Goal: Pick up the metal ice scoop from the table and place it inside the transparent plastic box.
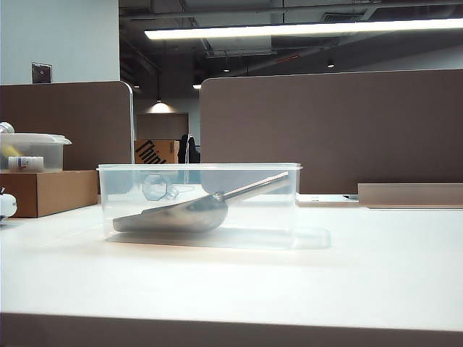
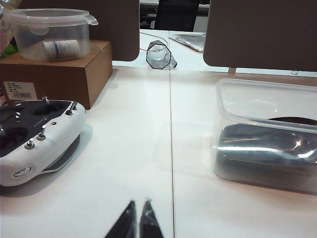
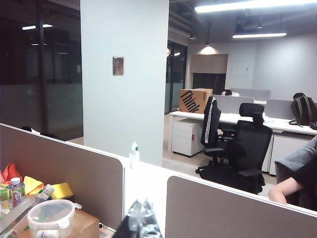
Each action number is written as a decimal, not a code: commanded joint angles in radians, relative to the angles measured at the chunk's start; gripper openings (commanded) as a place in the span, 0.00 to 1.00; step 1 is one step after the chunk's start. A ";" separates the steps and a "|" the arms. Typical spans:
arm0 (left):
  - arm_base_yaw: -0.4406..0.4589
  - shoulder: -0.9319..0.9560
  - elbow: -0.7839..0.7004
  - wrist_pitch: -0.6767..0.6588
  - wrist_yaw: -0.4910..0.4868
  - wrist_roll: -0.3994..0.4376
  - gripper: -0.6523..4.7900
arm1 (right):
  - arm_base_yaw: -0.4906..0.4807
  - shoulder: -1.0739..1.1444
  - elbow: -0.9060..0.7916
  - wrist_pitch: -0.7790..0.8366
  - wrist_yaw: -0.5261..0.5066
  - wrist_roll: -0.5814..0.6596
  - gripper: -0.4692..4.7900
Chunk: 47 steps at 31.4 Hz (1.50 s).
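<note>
Right gripper (image 3: pixel 142 218) raised high, tips together, empty, aimed over the dividers at the office; left gripper (image 2: pixel 138 220) low over the table (image 1: pixel 376 267), tips together, empty.
Transparent plastic box (image 1: pixel 200 205) sits mid-table; metal ice scoop (image 1: pixel 189 210) lies inside, trough on the floor, handle angled up toward the rim. White remote controller (image 2: pixel 34 139) beside cardboard box (image 2: pixel 59 74) carrying the small lidded tub (image 2: pixel 48 32).

Exterior view: low, near table (image 1: pixel 362 275) level, side-on to transparent plastic box (image 1: pixel 199 206). Left wrist view: close above tabletop, sharing that box and lidded tub (image 2: pixel 49 32). Right wrist view: raised, facing office.
</note>
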 commanded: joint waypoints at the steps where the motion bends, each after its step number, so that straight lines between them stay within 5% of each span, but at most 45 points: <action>1: -0.002 0.000 0.000 0.013 0.002 0.000 0.16 | 0.000 -0.001 0.002 0.010 -0.002 -0.003 0.09; 9: -0.002 0.000 0.000 0.013 0.002 0.000 0.16 | -0.016 -0.013 0.002 -0.042 -0.001 -0.008 0.09; 17: -0.002 0.000 0.000 0.013 0.002 0.000 0.16 | -0.179 -0.144 -0.099 -0.193 -0.060 -0.047 0.09; 27: -0.002 0.000 0.000 0.013 0.002 0.000 0.16 | -0.409 -0.534 -0.748 -0.091 -0.087 -0.021 0.09; 38: -0.002 0.000 0.000 0.013 0.002 0.000 0.16 | -0.490 -1.012 -1.628 0.286 -0.092 0.127 0.09; 47: -0.002 0.000 0.000 0.013 0.002 0.000 0.16 | -0.515 -1.115 -1.808 0.346 -0.093 0.293 0.09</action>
